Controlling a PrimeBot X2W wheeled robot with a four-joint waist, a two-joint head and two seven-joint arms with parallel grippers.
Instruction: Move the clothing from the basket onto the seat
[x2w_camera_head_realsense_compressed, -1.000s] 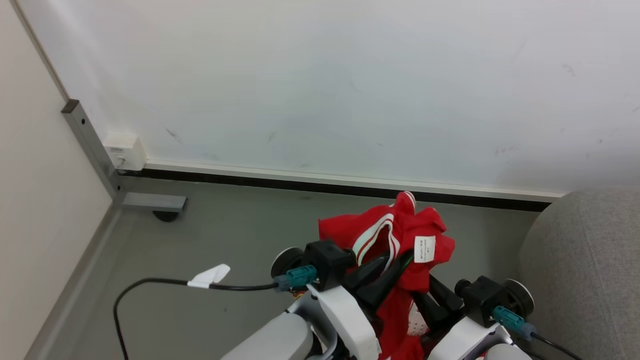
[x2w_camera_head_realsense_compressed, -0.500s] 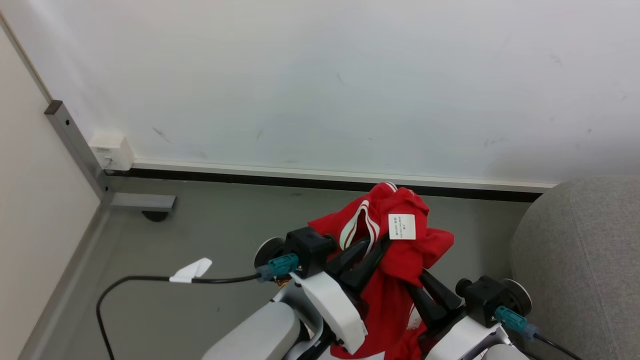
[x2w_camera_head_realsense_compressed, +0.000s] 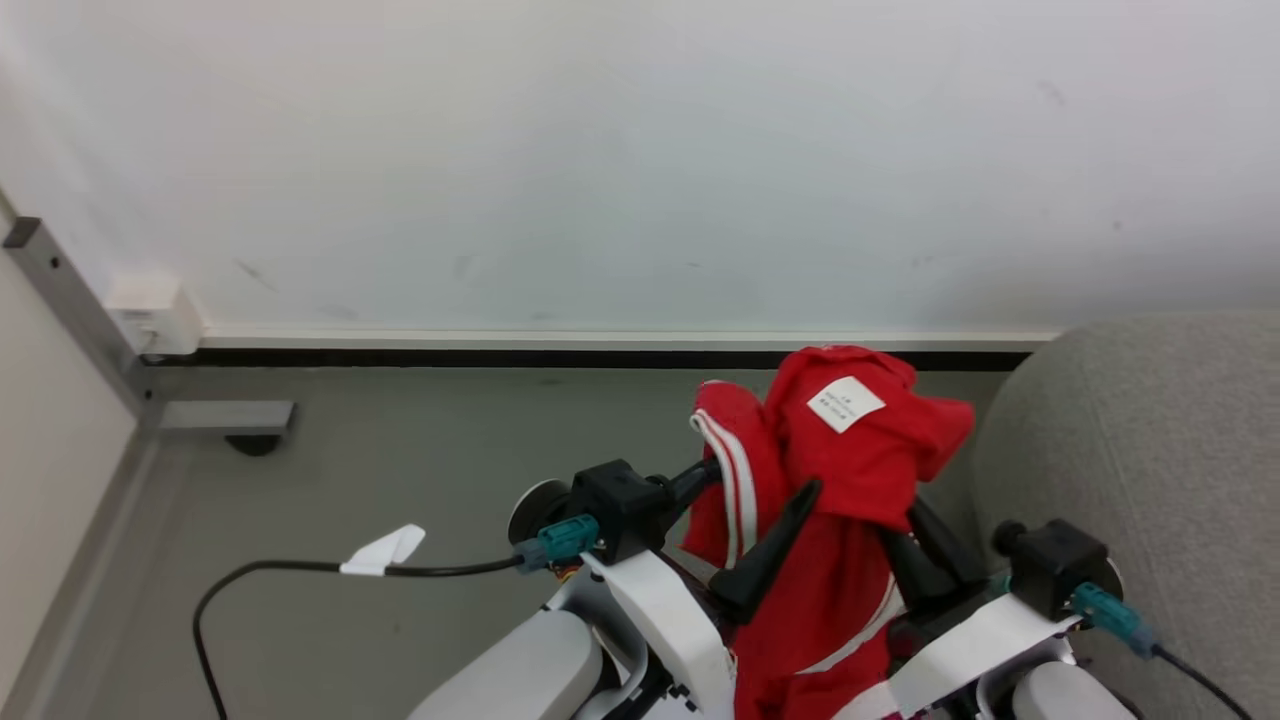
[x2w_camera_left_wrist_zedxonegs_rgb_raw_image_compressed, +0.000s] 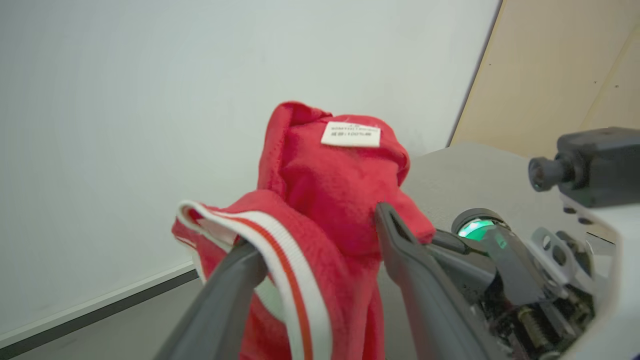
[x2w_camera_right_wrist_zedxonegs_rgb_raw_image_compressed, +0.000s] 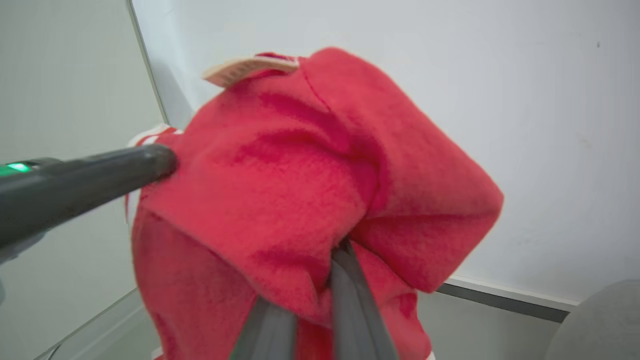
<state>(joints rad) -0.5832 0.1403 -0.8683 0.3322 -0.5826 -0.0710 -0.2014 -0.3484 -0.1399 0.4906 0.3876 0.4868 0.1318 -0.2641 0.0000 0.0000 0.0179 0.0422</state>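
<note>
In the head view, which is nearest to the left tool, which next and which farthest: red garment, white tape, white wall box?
1. red garment, draped over the left tool.
2. white tape, leftward on the black cable.
3. white wall box, far left by the skirting.

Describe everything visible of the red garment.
The garment is red fleecy cloth with a white-and-red striped band and a white label on top. It hangs bunched in the air beside the sofa. The right gripper is shut on it; the band lies over one finger of the open left gripper.
</note>
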